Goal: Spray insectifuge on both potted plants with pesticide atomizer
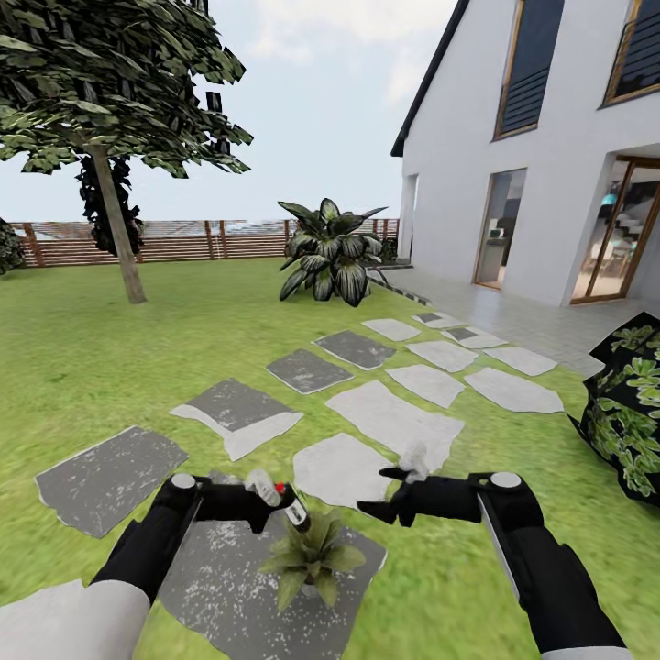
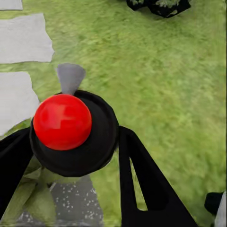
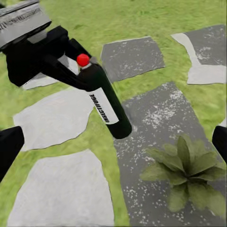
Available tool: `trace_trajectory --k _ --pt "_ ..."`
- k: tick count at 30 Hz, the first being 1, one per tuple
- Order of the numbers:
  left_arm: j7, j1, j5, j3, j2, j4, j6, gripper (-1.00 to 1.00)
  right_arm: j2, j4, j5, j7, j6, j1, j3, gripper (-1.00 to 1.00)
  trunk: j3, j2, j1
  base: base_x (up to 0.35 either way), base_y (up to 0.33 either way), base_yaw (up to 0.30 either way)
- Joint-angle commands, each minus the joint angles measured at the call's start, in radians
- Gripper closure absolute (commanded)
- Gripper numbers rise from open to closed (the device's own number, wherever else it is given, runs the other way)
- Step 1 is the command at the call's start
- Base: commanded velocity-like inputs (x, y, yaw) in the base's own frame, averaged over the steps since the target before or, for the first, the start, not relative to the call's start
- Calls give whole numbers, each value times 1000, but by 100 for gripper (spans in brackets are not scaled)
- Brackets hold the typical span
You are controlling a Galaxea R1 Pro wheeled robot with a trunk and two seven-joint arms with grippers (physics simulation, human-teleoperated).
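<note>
My left gripper (image 1: 273, 500) is shut on the pesticide atomizer (image 1: 291, 510), a dark bottle with a white label and a red knob on top. The bottle is tilted, bottom end over a potted plant (image 1: 312, 555), a low green rosette on a grey stepping stone (image 1: 220, 587). In the right wrist view the atomizer (image 3: 106, 108) slants above that stone, beside the plant (image 3: 189, 168). Whitish specks (image 3: 158, 118) dot the stone; whether they are on the leaves I cannot tell. The left wrist view looks down on the red knob (image 2: 62, 121). To the plant's right, my right gripper (image 1: 378, 493) is open and empty.
Grey and white stepping stones (image 1: 394, 417) lead across the lawn toward a white house (image 1: 550, 183). A dark leafy bush (image 1: 628, 412) stands close on the right. A large striped-leaf plant (image 1: 330, 252), a tree (image 1: 119, 229) and a wooden fence (image 1: 183, 240) are far back.
</note>
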Motion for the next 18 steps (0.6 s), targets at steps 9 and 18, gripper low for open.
trace_trajectory --k 9,18 --pt "-77 -3 -5 -340 32 -1 18 100 -25 -4 112 165 0 -2 23 -100 -1 -1 0 0 0 0" --pt "-78 -2 -30 -400 34 -2 21 100 -20 -4 222 176 0 -2 31 -100 -1 -1 0 0 0 0"
